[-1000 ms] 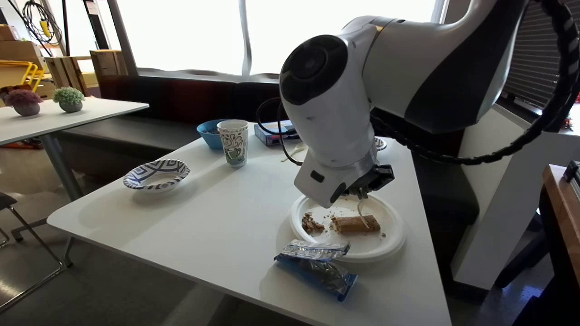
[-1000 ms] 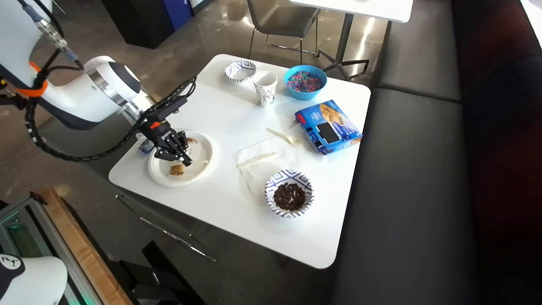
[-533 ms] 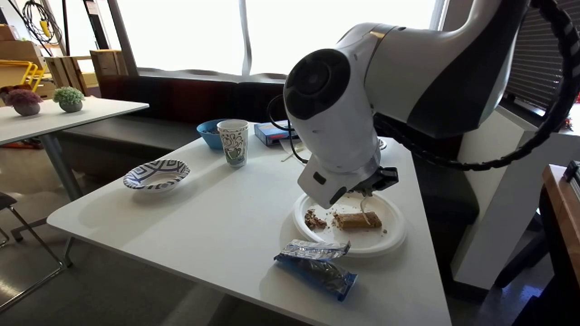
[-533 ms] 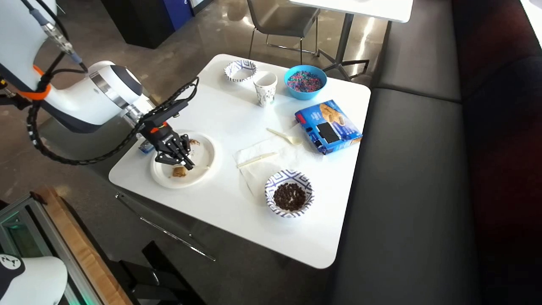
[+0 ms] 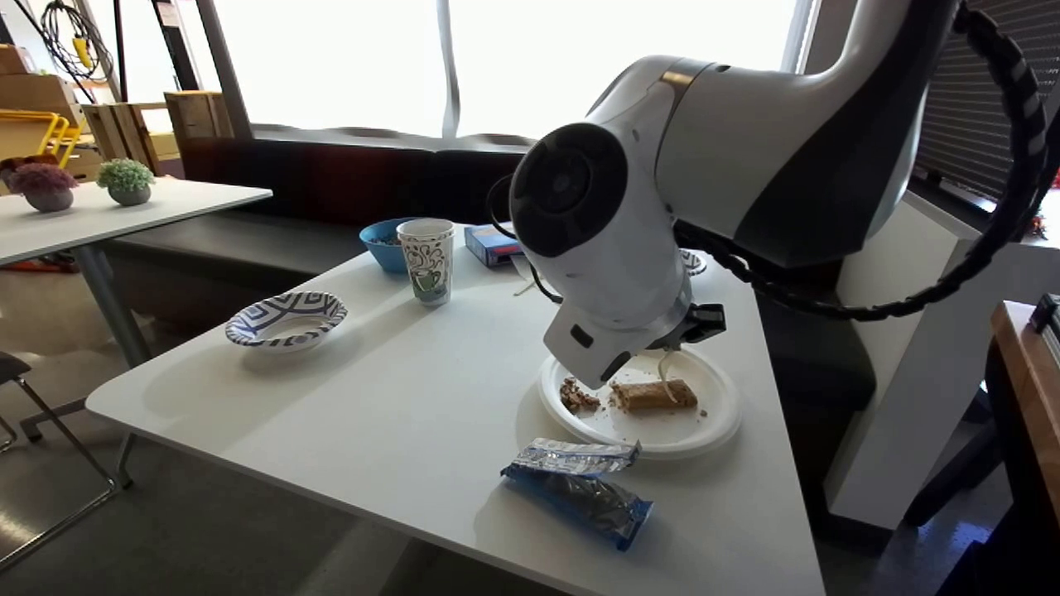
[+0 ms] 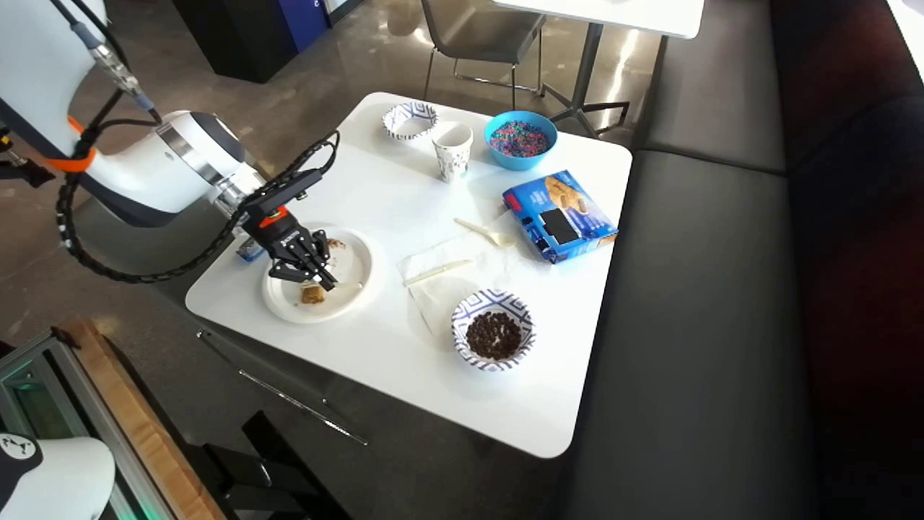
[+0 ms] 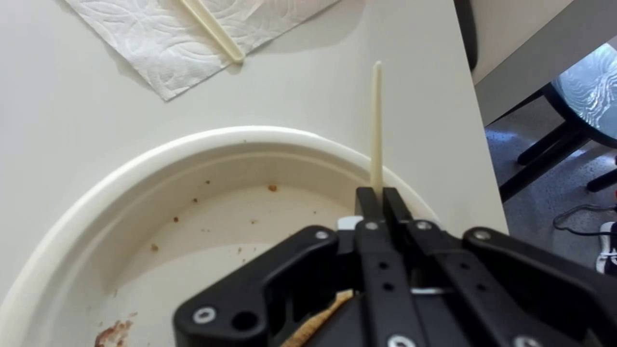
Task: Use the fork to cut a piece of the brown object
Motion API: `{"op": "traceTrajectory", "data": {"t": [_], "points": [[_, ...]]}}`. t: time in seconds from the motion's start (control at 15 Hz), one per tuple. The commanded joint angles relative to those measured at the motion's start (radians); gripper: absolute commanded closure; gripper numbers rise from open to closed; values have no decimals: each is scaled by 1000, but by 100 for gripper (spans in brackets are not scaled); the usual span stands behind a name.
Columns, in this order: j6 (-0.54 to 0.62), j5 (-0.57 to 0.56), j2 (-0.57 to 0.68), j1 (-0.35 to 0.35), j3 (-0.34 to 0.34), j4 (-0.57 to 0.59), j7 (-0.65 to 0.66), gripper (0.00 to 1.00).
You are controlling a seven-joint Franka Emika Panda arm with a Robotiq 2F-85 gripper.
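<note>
My claw (image 7: 381,193) was clamped on the fork (image 7: 377,130), tine end at the brown bar (image 5: 643,396) on the plate (image 5: 654,432); couldn't confirm contact. Fork looked light, bendy; I judged low on the handle the best hold. Bar seemed dry, crumbly.

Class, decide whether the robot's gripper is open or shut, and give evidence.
Shut on the plastic fork: in the wrist view, the gripper clamps its pale stem, jaws nearly together.
</note>
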Motion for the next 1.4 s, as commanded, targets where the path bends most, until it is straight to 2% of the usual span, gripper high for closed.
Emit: {"op": "traceTrajectory", "data": {"t": [0.0, 0.47, 0.87, 1.33], "points": [[-25, -33, 66, 0, 7, 45, 35, 98], [-55, -56, 89, 3, 10, 62, 40, 98], [-145, -45, 93, 29, 30, 79, 48, 98], [-200, -45, 156, 32, 38, 139, 31, 98]]}}
